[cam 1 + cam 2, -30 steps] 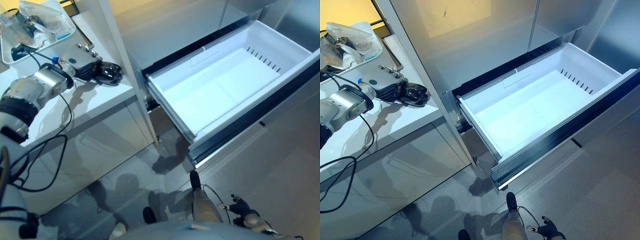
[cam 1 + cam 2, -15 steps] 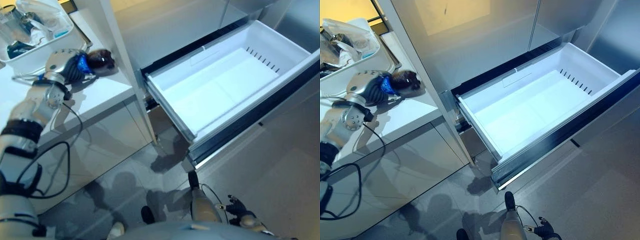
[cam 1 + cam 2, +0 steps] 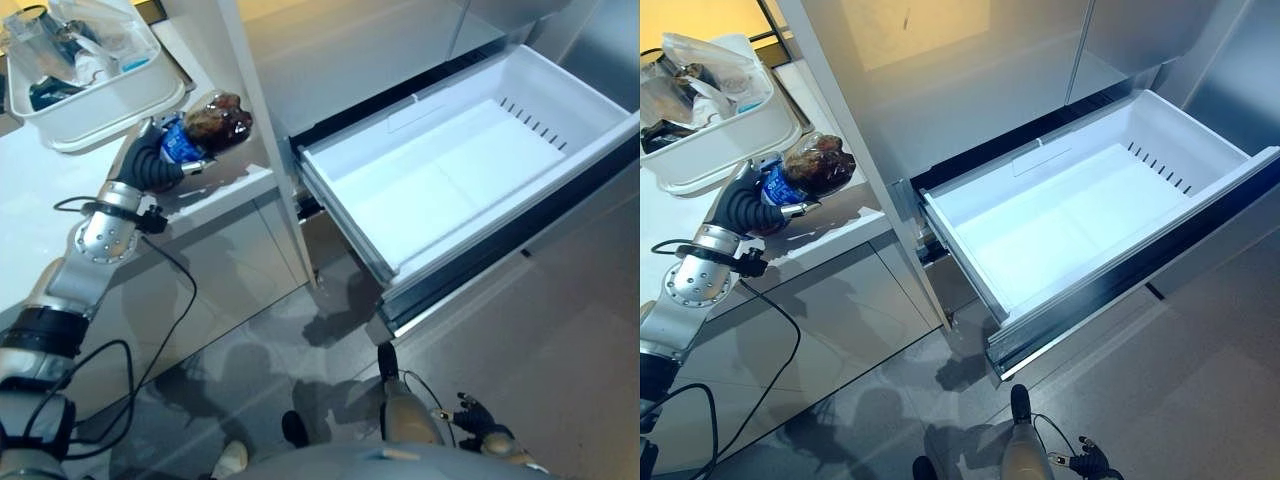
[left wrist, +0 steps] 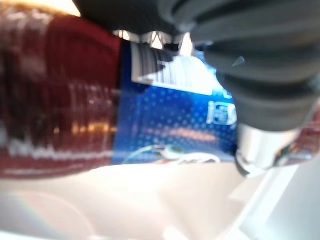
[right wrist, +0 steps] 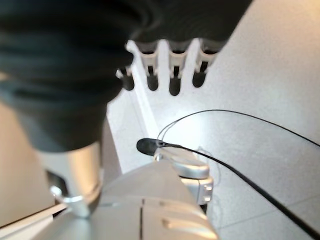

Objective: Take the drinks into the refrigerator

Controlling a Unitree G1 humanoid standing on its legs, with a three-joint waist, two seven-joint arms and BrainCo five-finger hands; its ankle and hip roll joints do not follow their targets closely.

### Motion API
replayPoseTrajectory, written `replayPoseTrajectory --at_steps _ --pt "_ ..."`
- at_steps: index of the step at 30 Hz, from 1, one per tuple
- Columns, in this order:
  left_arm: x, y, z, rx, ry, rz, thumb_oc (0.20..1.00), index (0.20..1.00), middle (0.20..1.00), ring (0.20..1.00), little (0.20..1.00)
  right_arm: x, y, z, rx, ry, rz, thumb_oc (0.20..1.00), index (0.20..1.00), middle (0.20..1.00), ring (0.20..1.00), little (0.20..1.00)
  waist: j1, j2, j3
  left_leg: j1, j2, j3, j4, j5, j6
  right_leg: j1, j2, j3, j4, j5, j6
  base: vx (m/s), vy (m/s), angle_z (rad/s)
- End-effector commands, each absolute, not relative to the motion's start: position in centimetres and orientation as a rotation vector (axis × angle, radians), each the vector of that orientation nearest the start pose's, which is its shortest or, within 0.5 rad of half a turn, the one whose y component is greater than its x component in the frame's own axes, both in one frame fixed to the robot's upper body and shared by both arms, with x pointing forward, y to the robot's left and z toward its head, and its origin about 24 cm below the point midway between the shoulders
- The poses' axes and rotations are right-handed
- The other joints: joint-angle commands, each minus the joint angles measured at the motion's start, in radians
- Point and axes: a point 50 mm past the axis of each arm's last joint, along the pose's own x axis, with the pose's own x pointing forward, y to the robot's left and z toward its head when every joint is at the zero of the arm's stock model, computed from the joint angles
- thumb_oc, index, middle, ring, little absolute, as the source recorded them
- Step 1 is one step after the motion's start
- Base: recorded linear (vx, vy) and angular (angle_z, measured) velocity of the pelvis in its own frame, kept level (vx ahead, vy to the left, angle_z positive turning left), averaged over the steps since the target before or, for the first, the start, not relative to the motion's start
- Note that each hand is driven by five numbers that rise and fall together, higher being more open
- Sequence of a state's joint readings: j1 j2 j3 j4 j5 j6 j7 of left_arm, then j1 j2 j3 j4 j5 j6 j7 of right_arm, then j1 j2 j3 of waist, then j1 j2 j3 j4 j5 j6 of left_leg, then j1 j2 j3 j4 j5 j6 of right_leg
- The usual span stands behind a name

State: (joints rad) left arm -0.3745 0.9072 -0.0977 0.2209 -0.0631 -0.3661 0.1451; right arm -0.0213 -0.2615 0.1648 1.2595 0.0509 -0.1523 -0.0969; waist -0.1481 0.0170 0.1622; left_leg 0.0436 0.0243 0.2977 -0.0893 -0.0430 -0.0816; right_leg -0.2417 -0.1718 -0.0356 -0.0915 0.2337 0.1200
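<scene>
A cola bottle [image 3: 215,122] with dark liquid and a blue label [image 4: 170,125] is held lying on its side in my left hand [image 3: 150,165], fingers curled round its labelled end. It hangs just over the white counter [image 3: 40,190], near the refrigerator's side panel. To the right the refrigerator's white drawer [image 3: 430,200] stands pulled out and empty. My right hand [image 3: 478,412] hangs low over the floor, its fingers [image 5: 173,65] straight and holding nothing.
A white tub [image 3: 95,98] with bags and other items sits at the back of the counter, left of the bottle. The refrigerator's grey upper doors [image 3: 340,50] are closed above the drawer. Grey floor [image 3: 560,300] lies in front.
My left hand, which lay over the bottle on the counter, has turned its wrist and raised the bottle. The view has shifted slightly.
</scene>
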Motion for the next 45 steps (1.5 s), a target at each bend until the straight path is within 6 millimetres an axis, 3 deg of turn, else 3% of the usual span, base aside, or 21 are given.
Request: replayPoseTrajectory --at_steps 1,12,21,26,27,28,31,32,34,35,37,38,39,40,42,45 --pt "29.3 26.0 18.9 0.454 -0.585 0.013 0.2 0.2 0.2 0.2 0.2 12.6 -23.1 -15.1 -0.315 1.03 -0.088 1.0 1.0 1.0 1.0 1.0 -0.016 0.029 0.052 -0.071 -0.029 -0.118 0.002 0.008 0.052 0.12 0.034 -0.074 0.009 -0.114 0.018 0.0 0.0 0.0" --pt "26.2 20.9 19.0 0.038 -0.666 -0.282 0.2 0.2 0.2 0.2 0.2 10.9 -24.6 -15.3 -0.236 1.092 -0.216 1.0 1.0 1.0 1.0 1.0 -0.004 0.031 0.023 -0.058 -0.03 -0.137 0.002 0.007 0.052 0.145 0.034 -0.087 0.005 -0.124 0.015 0.0 0.0 0.0" --pt "25.0 18.3 19.0 -0.109 -0.697 -0.374 0.2 0.2 0.2 0.2 0.2 11.3 -28.6 -13.7 0.008 0.947 -0.583 1.0 1.0 1.0 1.0 1.0 -0.008 0.016 -0.013 -0.042 -0.027 -0.151 0.002 0.004 0.052 0.17 0.036 -0.102 0.007 -0.133 0.013 0.0 -0.008 0.02" --pt "24.9 17.6 17.4 -0.203 -0.662 -0.337 0.2 0.2 0.2 0.2 0.2 15.9 -32.3 -8.1 0.018 0.524 -0.701 1.0 1.0 1.0 1.0 1.0 -0.036 -0.008 -0.038 -0.035 -0.023 -0.155 0.002 0.008 0.051 0.179 0.041 -0.107 0.013 -0.134 0.012 -0.02 -0.025 0.09" --pt "24.9 17.6 17.4 -0.205 -0.66 -0.338 0.2 0.2 0.2 0.2 0.2 15.8 -32.3 -8.1 0.017 0.526 -0.703 1.0 1.0 1.0 1.0 1.0 -0.035 -0.007 -0.039 -0.034 -0.023 -0.155 0.002 0.008 0.051 0.18 0.041 -0.108 0.013 -0.134 0.012 0.0 0.0 0.0" --pt "24.8 18.0 17.0 -0.204 -0.656 -0.304 0.2 0.2 0.2 0.2 0.2 16.9 -33.2 -5.4 0.003 0.36 -0.725 1.0 1.0 1.0 1.0 1.0 -0.046 -0.015 -0.053 -0.026 -0.02 -0.151 0.002 0.005 0.053 0.185 0.043 -0.108 0.015 -0.136 0.012 0.0 0.0 0.0" --pt "24.8 18.5 16.5 -0.211 -0.641 -0.264 0.2 0.2 0.2 0.2 0.2 17.7 -34.0 -2.1 0.005 0.167 -0.779 1.0 1.0 1.0 1.0 1.0 -0.053 -0.021 -0.075 -0.014 -0.017 -0.146 0.002 0.0 0.055 0.197 0.046 -0.107 0.015 -0.139 0.012 0.03 -0.02 -0.02" --pt "24.8 18.4 16.5 -0.211 -0.64 -0.265 0.2 0.2 0.2 0.2 0.2 17.6 -33.9 -2.1 0.003 0.168 -0.781 1.0 1.0 1.0 1.0 1.0 -0.053 -0.021 -0.076 -0.013 -0.017 -0.146 0.002 0.0 0.055 0.198 0.046 -0.107 0.015 -0.14 0.012 0.03 -0.012 -0.07" --pt "24.7 19.0 15.9 -0.216 -0.626 -0.221 0.2 0.2 0.2 0.2 0.2 18.1 -34.5 0.7 -0.018 0.02 -0.837 1.0 1.0 1.0 1.0 1.0 -0.057 -0.026 -0.094 -0.002 -0.014 -0.142 0.002 -0.003 0.055 0.207 0.05 -0.105 0.016 -0.143 0.011 0.03 -0.013 -0.04" --pt "24.7 19.0 15.9 -0.216 -0.626 -0.221 0.2 0.2 0.2 0.2 0.2 18.1 -34.5 0.7 -0.018 0.021 -0.838 1.0 1.0 1.0 1.0 1.0 -0.057 -0.026 -0.094 -0.002 -0.014 -0.142 0.002 -0.003 0.055 0.207 0.05 -0.105 0.016 -0.143 0.01 0.04 -0.02 0.0" --pt "24.7 19.7 15.7 -0.197 -0.621 -0.18 0.2 0.2 0.2 0.2 0.2 18.7 -34.9 3.9 -0.096 -0.12 -0.87 1.0 1.0 1.0 1.0 1.0 -0.061 -0.029 -0.113 0.006 -0.01 -0.14 0.002 -0.006 0.056 0.216 0.053 -0.102 0.016 -0.146 0.01 0.04 -0.017 -0.01" --pt "24.5 19.9 15.7 -0.189 -0.623 -0.166 0.2 0.2 0.2 0.2 0.2 19.0 -34.6 5.5 -0.165 -0.181 -0.869 1.0 1.0 1.0 1.0 1.0 -0.062 -0.029 -0.118 0.01 -0.01 -0.138 0.002 -0.008 0.056 0.218 0.055 -0.1 0.016 -0.147 0.009 0.0 0.0 0.0" --pt "24.5 19.9 15.7 -0.189 -0.623 -0.166 0.2 0.2 0.2 0.2 0.2 19.0 -34.6 5.5 -0.166 -0.18 -0.869 1.0 1.0 1.0 1.0 1.0 -0.062 -0.029 -0.118 0.01 -0.01 -0.138 0.002 -0.008 0.056 0.219 0.055 -0.1 0.016 -0.147 0.009 0.03 -0.011 -0.01" --pt "24.4 20.3 15.6 -0.177 -0.627 -0.139 0.2 0.2 0.2 0.2 0.2 19.4 -34.3 8.3 -0.233 -0.307 -0.877 1.0 1.0 1.0 1.0 1.0 -0.063 -0.03 -0.13 0.014 -0.008 -0.138 0.002 -0.009 0.058 0.223 0.057 -0.097 0.016 -0.149 0.009 0.03 -0.011 -0.01" --pt "24.3 20.6 15.4 -0.157 -0.622 -0.117 0.2 0.2 0.2 0.2 0.2 19.8 -33.2 11.7 -0.32 -0.462 -0.842 1.0 1.0 1.0 1.0 1.0 -0.062 -0.031 -0.14 0.021 -0.007 -0.135 0.002 -0.01 0.059 0.227 0.06 -0.093 0.019 -0.151 0.007 0.02 -0.006 0.0" --pt "24.1 20.8 15.1 -0.152 -0.613 -0.095 0.2 0.2 0.2 0.2 0.2 19.9 -31.1 15.3 -0.382 -0.642 -0.772 1.0 1.0 1.0 1.0 1.0 -0.061 -0.032 -0.151 0.027 -0.006 -0.133 0.003 -0.011 0.061 0.23 0.061 -0.089 0.027 -0.156 0.005 0.0 0.0 0.0"
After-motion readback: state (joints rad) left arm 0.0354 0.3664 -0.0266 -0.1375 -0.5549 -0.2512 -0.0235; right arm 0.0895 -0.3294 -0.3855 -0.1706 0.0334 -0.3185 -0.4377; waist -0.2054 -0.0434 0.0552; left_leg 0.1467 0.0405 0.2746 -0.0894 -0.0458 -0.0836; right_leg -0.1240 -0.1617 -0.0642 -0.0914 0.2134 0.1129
